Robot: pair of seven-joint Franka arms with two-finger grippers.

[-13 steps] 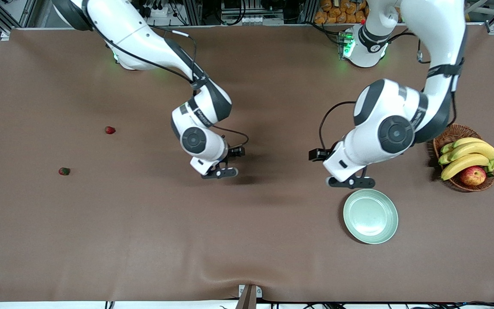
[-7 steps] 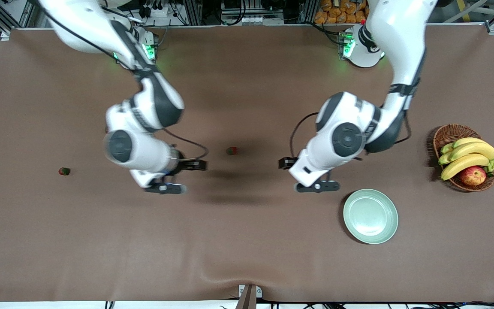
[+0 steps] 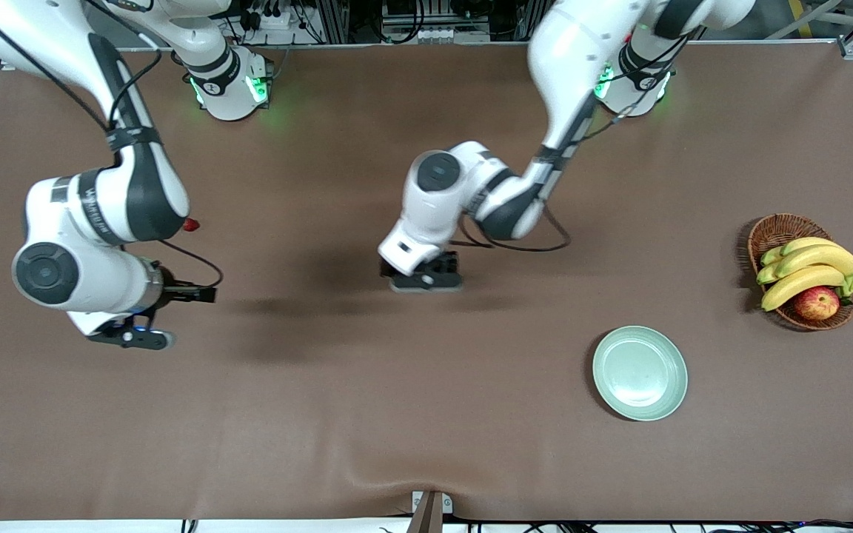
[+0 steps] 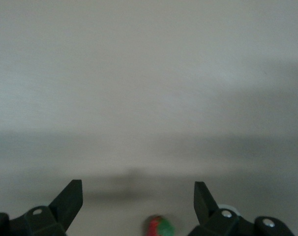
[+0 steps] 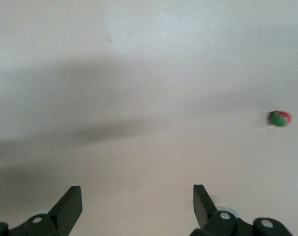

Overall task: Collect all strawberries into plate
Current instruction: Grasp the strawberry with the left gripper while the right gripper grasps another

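Note:
The pale green plate [image 3: 640,373] lies bare toward the left arm's end of the table, near the front camera. My left gripper [image 3: 426,283] hangs open over the table's middle. In the left wrist view this gripper [image 4: 138,187] has a strawberry [image 4: 159,227] on the cloth between its spread fingers, untouched. That berry is hidden under the hand in the front view. My right gripper [image 3: 134,339] is open over the right arm's end. A second strawberry [image 3: 189,224] peeks out beside the right arm's elbow. The right wrist view shows the open gripper [image 5: 136,189] and a strawberry [image 5: 279,118] off to one side.
A brown wicker basket [image 3: 774,233] with bananas [image 3: 808,270] and a red-yellow apple [image 3: 817,302] stands at the left arm's end, farther from the front camera than the plate. The brown cloth has a wrinkle at the near edge [image 3: 367,477].
Both arms swung toward the right arm's end. The left gripper left the plate's side and now hangs over the middle strawberry. The right gripper moved from the middle to the end berries.

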